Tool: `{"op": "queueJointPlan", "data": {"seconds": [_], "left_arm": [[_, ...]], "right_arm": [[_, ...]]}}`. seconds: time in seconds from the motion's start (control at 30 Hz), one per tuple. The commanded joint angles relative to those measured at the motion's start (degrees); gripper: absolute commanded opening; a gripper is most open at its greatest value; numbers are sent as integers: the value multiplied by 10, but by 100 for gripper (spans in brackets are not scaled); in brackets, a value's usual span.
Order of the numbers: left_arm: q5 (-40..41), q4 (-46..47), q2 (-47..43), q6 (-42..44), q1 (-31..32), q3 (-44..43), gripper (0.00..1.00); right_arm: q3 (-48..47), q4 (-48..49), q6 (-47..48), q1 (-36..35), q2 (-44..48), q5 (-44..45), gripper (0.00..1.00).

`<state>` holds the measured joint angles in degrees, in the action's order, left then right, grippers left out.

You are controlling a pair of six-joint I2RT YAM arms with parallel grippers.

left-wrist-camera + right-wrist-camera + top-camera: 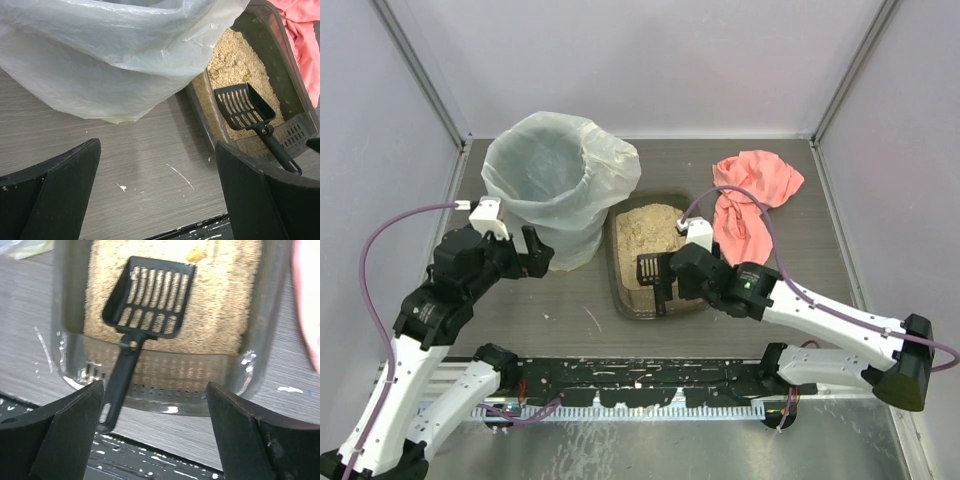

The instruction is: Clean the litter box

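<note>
The litter box sits on the table near the middle, its long side running away from the arms. The bin stands just to its left, and the bin's bag overhangs the box's far left corner. A pink cloth lies crumpled just beside the box on the right.

Tan litter covers the far part of the box. The scoop lies on it, slotted head flat on the litter, with the handle slanting back over the box's perforated near wall and out past the rim.

The right gripper hangs over the near end of the box with its jaws spread wide, holding nothing. The scoop handle ends between the fingers, close to the left one in that view; whether it touches cannot be told.

The left gripper hovers over bare table in front of the bin, to the left of the box. It too is wide apart and empty, with only a few pale specks on the wood beneath it.
</note>
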<state>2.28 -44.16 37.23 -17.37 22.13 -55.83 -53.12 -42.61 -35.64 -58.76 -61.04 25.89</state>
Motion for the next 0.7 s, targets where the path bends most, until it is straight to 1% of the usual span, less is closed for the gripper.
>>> {"op": "queueJointPlan", "data": {"seconds": [0.0,0.07,0.17,0.23,0.3,0.33,0.4,0.67], "left_arm": [[-4,53,-7,-10,2,9,98],[10,56,-6,-7,2,10,98],[11,42,5,3,2,0,98],[5,39,9,8,2,-3,98],[-3,43,6,9,2,4,98],[-7,44,4,9,2,7,98],[-17,50,0,9,2,13,98],[-41,54,30,9,2,12,98]], "right_arm": [[-25,60,-14,-37,-41,-35,89],[-41,40,-23,-61,-81,-11,89],[-55,18,-27,-72,-121,5,84],[-55,13,-17,-72,-133,-3,81],[-56,-9,-17,-72,-140,14,76],[-57,-23,-18,-72,-141,29,72],[-57,-49,-20,-69,-138,53,68],[-27,-83,3,-5,-92,60,66]]}}
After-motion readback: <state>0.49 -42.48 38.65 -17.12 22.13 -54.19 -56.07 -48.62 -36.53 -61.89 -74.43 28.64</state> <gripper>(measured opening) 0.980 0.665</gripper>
